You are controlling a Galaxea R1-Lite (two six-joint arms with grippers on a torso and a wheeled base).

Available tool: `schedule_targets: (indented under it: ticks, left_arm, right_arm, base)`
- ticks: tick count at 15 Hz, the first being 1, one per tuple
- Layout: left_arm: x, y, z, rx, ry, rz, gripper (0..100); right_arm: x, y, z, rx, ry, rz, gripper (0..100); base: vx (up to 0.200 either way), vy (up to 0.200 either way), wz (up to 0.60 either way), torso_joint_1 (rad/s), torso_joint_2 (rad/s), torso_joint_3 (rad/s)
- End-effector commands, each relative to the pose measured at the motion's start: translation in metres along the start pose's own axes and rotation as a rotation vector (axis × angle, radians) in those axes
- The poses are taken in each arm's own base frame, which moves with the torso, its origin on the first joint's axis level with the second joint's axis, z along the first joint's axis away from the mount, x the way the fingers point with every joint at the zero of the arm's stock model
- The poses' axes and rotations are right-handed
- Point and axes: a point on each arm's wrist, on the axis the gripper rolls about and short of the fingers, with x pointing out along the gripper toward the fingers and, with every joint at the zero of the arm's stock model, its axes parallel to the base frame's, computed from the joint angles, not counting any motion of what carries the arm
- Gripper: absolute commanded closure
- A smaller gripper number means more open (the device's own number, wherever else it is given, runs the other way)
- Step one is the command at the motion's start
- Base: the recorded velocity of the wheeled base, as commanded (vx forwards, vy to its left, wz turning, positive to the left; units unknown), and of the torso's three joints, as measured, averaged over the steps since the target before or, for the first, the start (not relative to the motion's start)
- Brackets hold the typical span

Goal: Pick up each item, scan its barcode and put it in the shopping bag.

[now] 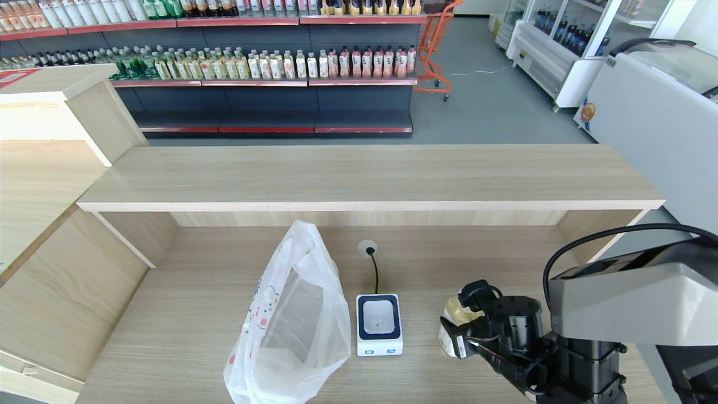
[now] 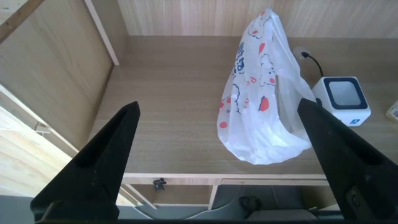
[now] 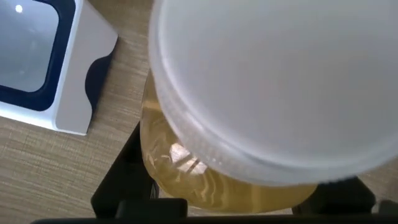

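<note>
At the bench's [image 1: 185, 314] right end, just R of the scanner [image 1: 379, 325], sits the jar [image 1: 451, 320]: clear, amber inside, white lid [image 3: 273, 81]. The right fingers [image 3: 121, 186] flank its body low down, one per side, and look pressed to the wall, so I read it as a pinch on the jar. Can't tell if the base is on the bench or just off it. The bag [image 1: 291, 325] stands just L of the scanner, mouth up, top edge slumped. The left fingers [image 2: 106, 162] are spread wide w/ nothing between, held high in front of the bench, well apart from the bag.

Step in hand, prob.: lift the jar, show its barcode to the scanner.

Risks from here:
- Slip: smooth round wall, and the contents look heavy. A tilt toward the scanner could let it rotate or drop.
- Knock: the scanner is close by the jar, so a low sideways move could shove it.
- No read: barcode side not visible, and the fingers may cover it.
- Bagging: the mouth is floppy and part folded. The jar could catch the rim, drag the bag over or land outside, esp. w/ the left fingers not holding it open.
</note>
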Motion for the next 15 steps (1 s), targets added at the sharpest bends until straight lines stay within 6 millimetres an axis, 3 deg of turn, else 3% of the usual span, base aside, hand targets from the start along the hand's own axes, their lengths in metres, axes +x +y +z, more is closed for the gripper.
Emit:
schedule_targets:
  ticks: [1, 3, 5, 7, 11, 15]
  left_arm:
    - [0.000, 0.000, 0.000, 0.000, -0.001, 0.000, 0]
    - [0.000, 0.000, 0.000, 0.000, -0.001, 0.000, 0]
    - [0.000, 0.000, 0.000, 0.000, 0.001, 0.000, 0]
    - [0.000, 0.000, 0.000, 0.000, -0.001, 0.000, 0]
    - [0.000, 0.000, 0.000, 0.000, -0.001, 0.001, 0]
    - [0.000, 0.000, 0.000, 0.000, -0.001, 0.000, 0]
  right_arm:
    - [-0.004, -0.007, 0.016, 0.043, -0.066, -0.009, 100]
    - [-0.031, -0.037, 0.078, 0.195, -0.215, 0.186, 100]
    - [-0.067, -0.060, 0.112, 0.240, -0.259, 0.433, 100]
    - [-0.091, -0.069, 0.125, 0.246, -0.274, 0.624, 100]
    - [-0.114, -0.054, 0.138, 0.235, -0.288, 0.844, 100]
    - [-0.129, -0.034, 0.129, 0.244, -0.231, 0.953, 100]
  base:
    - [0.000, 0.000, 0.00, 0.000, 0.00, 0.000]
    - [0.000, 0.000, 0.00, 0.000, 0.00, 0.000]
    - [0.000, 0.000, 0.00, 0.000, 0.00, 0.000]
    - [0.000, 0.000, 0.00, 0.000, 0.00, 0.000]
    - [0.000, 0.000, 0.00, 0.000, 0.00, 0.000]
    - [0.000, 0.000, 0.00, 0.000, 0.00, 0.000]
